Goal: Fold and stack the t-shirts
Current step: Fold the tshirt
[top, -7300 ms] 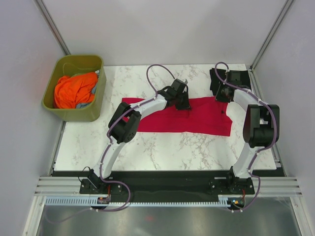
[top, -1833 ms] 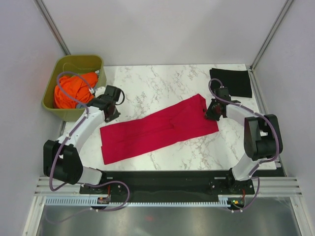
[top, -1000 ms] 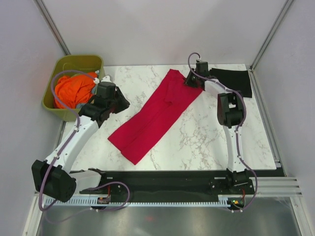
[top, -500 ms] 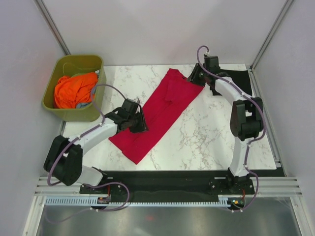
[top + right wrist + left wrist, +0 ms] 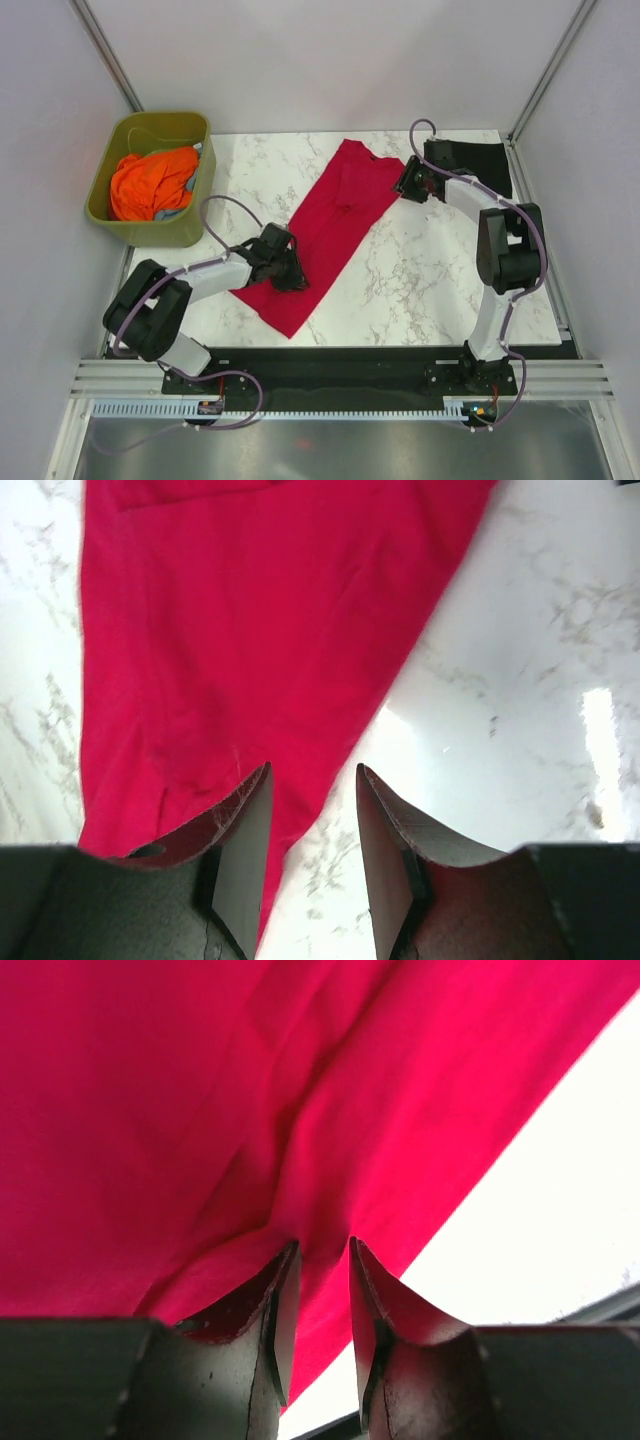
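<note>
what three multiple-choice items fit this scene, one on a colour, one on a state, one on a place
1. The cloth in the tub is mostly: A) white B) orange C) purple
2. The left claw is: A) wide open over bare marble B) gripping the tub C) part open on the red t-shirt
3. The black t-shirt lies: A) at the table's far right corner B) in the tub C) under the red t-shirt

B, the top view shows orange heaped in the tub; C, the left wrist view shows its fingers apart on the red cloth; A, the top view shows it flat there.
</note>
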